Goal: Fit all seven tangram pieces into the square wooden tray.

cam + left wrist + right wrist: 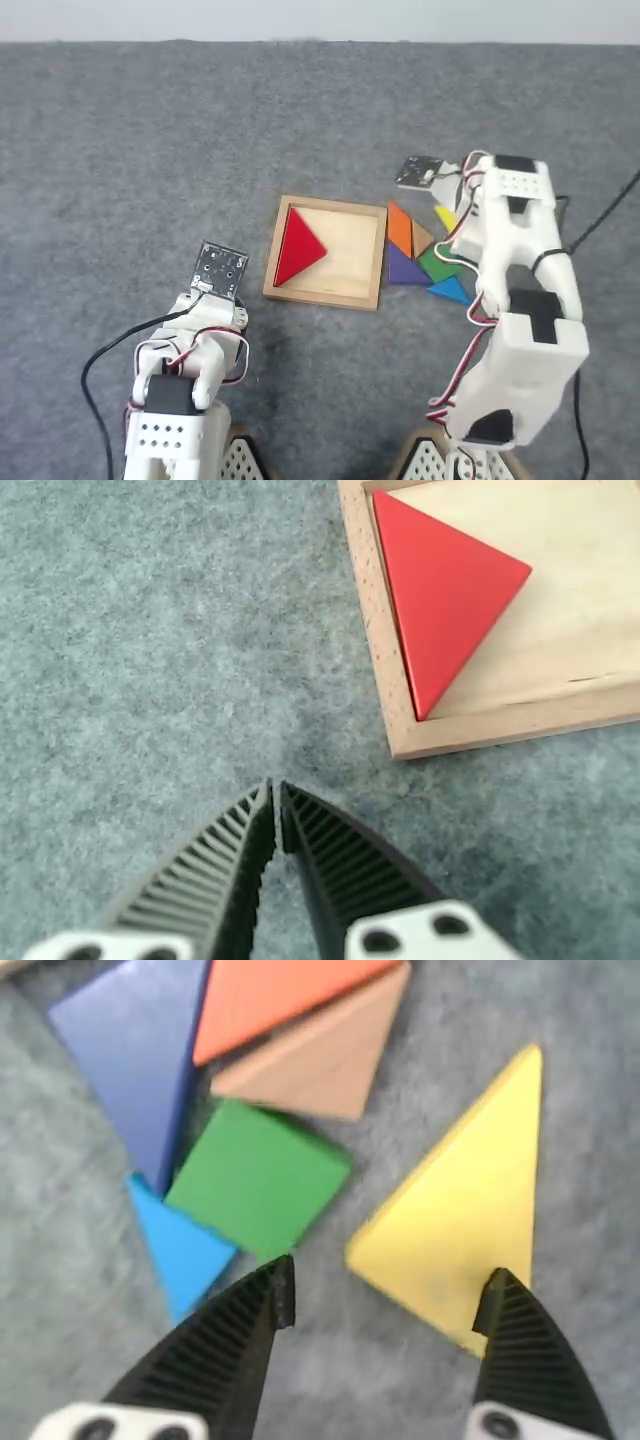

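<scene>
grey carpet point(150, 130), wooden tray point(330, 293) with one red triangle point(296, 247)

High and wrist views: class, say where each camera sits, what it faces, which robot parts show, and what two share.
High view: fixed overhead, looking down on the tray; both arms show.
Left wrist view: on the left wrist, facing carpet and tray corner; shut left gripper shows.
Right wrist view: on the right wrist, facing yellow triangle; open right gripper shows.
Shared: red triangle, in high and left wrist views.
</scene>
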Controlling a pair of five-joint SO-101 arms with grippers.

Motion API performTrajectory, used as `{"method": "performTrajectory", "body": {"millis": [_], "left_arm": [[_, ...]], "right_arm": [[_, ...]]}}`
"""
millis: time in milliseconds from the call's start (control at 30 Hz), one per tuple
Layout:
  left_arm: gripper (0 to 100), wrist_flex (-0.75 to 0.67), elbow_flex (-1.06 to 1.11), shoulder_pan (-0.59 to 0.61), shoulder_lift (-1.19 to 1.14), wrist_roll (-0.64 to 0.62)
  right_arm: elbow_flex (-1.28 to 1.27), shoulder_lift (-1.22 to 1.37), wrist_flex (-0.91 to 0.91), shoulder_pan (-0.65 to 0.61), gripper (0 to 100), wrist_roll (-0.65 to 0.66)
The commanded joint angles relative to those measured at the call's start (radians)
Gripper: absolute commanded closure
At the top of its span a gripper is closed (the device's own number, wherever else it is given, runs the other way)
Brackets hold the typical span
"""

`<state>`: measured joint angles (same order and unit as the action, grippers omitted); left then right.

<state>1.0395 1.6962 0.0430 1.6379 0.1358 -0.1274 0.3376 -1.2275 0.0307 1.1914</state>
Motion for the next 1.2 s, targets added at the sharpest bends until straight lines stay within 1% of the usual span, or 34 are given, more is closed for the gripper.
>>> {"method": "performTrajectory", "body": {"millis": [0, 233, 500, 667, 800, 967, 1100, 1167], "left_arm": [[99, 0.005, -0.007, 0.003, 0.012, -0.008], [99, 0.005, -0.007, 0.003, 0.012, -0.008], [99, 0.005, -0.007, 0.003, 0.012, -0.008], [99, 0.005, -0.007, 0.003, 0.012, -0.008], [99, 0.005, -0.007, 0.003, 0.012, -0.008], [99, 0.005, -0.007, 0.003, 0.012, -0.008], [99, 0.005, -0.007, 0.003, 0.012, -0.008], [99, 0.005, -0.007, 0.003, 0.012, -0.008]], "right_arm": [[-0.011, -0.074, 0.085, -0.03, 70.3, -0.009], [-0.048, -0.07, 0.18, -0.03, 70.5, -0.009], [0.044, 0.094, 0.173, 0.036, 70.6, -0.009], [0.15, 0.142, 0.053, 0.076, 70.6, -0.009], [0.18, 0.157, 0.008, 0.096, 71.4, -0.009], [0.176, 0.16, -0.041, 0.097, 82.9, -0.012], [0.18, 0.151, -0.053, 0.102, 83.6, -0.02], [0.195, 0.143, -0.053, 0.104, 83.3, -0.06]]}}
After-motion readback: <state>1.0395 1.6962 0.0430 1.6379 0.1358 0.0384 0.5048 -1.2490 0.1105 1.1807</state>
